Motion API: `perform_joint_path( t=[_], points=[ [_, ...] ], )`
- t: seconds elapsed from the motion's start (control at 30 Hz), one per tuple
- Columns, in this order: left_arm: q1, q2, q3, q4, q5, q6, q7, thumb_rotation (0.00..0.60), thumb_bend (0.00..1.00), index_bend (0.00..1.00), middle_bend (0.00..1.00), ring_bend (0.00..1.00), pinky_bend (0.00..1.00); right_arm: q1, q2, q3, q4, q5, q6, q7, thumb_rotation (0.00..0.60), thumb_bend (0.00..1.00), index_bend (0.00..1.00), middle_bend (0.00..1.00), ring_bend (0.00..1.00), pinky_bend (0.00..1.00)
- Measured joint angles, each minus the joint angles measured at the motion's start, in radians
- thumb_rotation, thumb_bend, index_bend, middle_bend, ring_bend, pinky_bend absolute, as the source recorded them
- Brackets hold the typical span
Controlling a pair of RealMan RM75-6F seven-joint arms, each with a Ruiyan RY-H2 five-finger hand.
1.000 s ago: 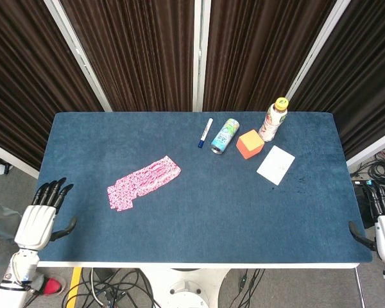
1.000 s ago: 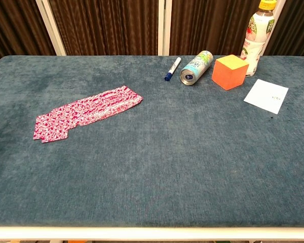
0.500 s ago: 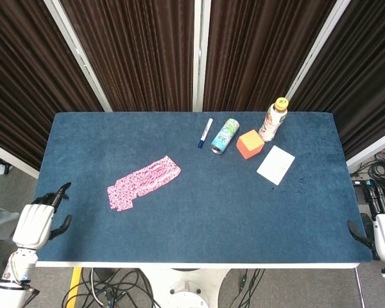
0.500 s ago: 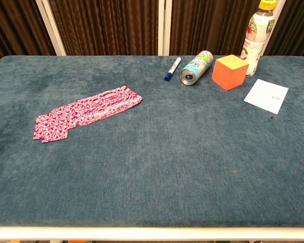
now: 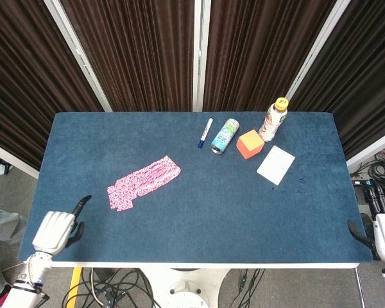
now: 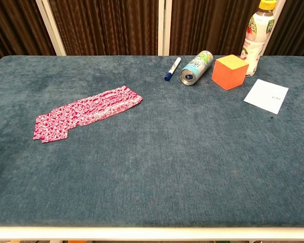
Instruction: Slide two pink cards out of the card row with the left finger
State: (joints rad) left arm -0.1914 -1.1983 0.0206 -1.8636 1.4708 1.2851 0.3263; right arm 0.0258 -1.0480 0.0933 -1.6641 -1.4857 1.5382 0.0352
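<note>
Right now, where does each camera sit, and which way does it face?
Head view: high above the near edge, looking down on the table; the left hand and right hand show at the lower corners.
Chest view: low at the near edge, facing across the table toward the curtains; neither hand shows.
Both share the pink card row, can and orange cube.

Dark brown curtains [image 5: 135,51] behind blue felt table [image 5: 199,212]; cables [image 5: 109,292] on grey floor.
</note>
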Motion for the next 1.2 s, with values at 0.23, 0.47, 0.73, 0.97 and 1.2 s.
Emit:
perform_joint_path(
  t=[0.23,0.47,0.73,0.97,1.2],
  points=[
    [-0.073,-0.029,0.011,0.014,-0.127,-0.191,0.075,0.600,0.61,0.10,1.00,0.99,1.00,0.001,0.014,0.006,-0.030,-0.006,0.011,-0.015,0.600,0.24,0.00,0.00,0.00,0.00],
    [-0.166,-0.132,-0.004,0.074,-0.285,-0.290,0.230,0.600,0.61,0.10,1.00,0.99,1.00,0.009,0.014,0.009,-0.039,0.001,0.000,-0.029,0.600,0.24,0.00,0.00,0.00,0.00],
    [-0.232,-0.222,-0.036,0.188,-0.385,-0.301,0.312,0.600,0.61,0.10,1.00,0.99,1.00,0.013,0.009,0.011,-0.037,0.014,-0.009,-0.033,0.600,0.24,0.00,0.00,0.00,0.00],
    [-0.267,-0.247,-0.048,0.253,-0.452,-0.309,0.328,0.600,0.61,0.10,1.00,0.99,1.00,0.014,0.007,0.014,-0.025,0.028,-0.016,-0.027,0.600,0.24,0.00,0.00,0.00,0.00],
    [-0.286,-0.275,-0.031,0.305,-0.474,-0.323,0.324,0.600,0.61,0.10,1.00,0.99,1.00,0.015,0.002,0.014,-0.016,0.034,-0.019,-0.024,0.600,0.24,0.00,0.00,0.00,0.00]
  ],
)
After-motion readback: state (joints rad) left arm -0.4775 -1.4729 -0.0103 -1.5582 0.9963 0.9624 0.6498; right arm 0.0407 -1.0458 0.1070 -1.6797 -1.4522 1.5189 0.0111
